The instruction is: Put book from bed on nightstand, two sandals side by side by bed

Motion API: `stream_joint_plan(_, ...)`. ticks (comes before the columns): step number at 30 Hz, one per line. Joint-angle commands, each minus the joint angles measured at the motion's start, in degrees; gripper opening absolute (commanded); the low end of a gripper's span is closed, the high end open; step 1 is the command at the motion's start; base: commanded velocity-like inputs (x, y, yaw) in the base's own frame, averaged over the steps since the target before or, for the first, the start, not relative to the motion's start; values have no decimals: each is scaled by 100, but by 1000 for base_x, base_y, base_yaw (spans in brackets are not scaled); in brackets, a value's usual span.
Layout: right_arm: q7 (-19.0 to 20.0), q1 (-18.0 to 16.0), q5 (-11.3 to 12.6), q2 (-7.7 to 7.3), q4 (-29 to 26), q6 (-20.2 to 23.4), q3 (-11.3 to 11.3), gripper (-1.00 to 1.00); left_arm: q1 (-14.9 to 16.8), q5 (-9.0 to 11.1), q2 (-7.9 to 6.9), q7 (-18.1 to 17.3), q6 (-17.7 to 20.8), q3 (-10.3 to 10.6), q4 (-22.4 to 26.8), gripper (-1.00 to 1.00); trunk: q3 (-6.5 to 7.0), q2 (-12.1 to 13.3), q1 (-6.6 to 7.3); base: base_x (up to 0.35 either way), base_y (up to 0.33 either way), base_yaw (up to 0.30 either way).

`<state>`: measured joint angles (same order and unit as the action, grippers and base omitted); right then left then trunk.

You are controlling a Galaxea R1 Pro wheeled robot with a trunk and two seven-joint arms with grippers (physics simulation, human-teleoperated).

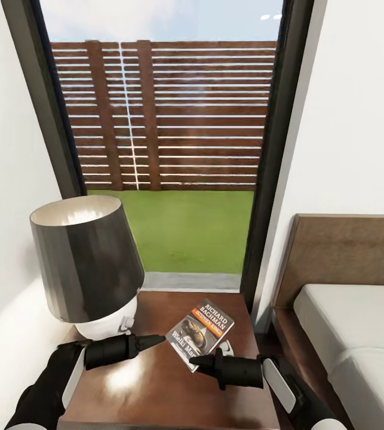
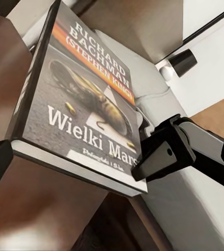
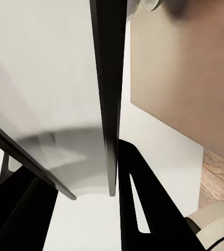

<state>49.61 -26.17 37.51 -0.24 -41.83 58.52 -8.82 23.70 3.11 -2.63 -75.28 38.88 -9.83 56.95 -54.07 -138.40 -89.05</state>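
Over nightstand (image 1: 156, 388): book (image 1: 200, 332) tilted, long axis diagonal (title toward window).

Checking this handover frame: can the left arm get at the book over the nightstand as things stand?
Probably yes: the left gripper sits beside the book with bare nightstand between; the lamp stands behind it, and the right gripper is at the book's near edge.

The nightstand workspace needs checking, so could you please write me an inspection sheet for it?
Surface: dark brown nightstand top, glossy.
Job's things: book over the nightstand, tilted; bed at the right; sandals nothing seen.
Clutter: lamp with dark shade on the nightstand's left.
Grippers: right gripper shut on the book's near edge; left gripper beside the book, jaw state unclear.
Cables: nothing seen.
Surroundings: tall window, wooden fence and grass outside, white walls.
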Motion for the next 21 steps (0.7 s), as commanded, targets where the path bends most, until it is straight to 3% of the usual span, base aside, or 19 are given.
stream_joint_plan(1, 22, -4, -6, -3, 0, 19, -6, -100, 3, 14, -1, -13, 58, -1, 0, 100, -6, -2, 1, 1, 0, 0)
stream_joint_plan(5, 21, -4, -7, -3, 0, 19, -6, -100, 3, 14, -1, -13, 58, -1, 0, 100, -77, -163, -87, 0, 0, 0)
stream_joint_plan(13, -2, -5, -7, 5, 0, 25, -6, -100, 3, 14, -1, -13, 58, -8, 0, 100, -77, -163, -87, 0, 0, 0)
stream_joint_plan(21, -460, -4, 0, 6, 0, 27, 3, -100, 3, 14, -1, -13, 58, -9, 0, 100, -77, -163, -87, 0, 0, 0)
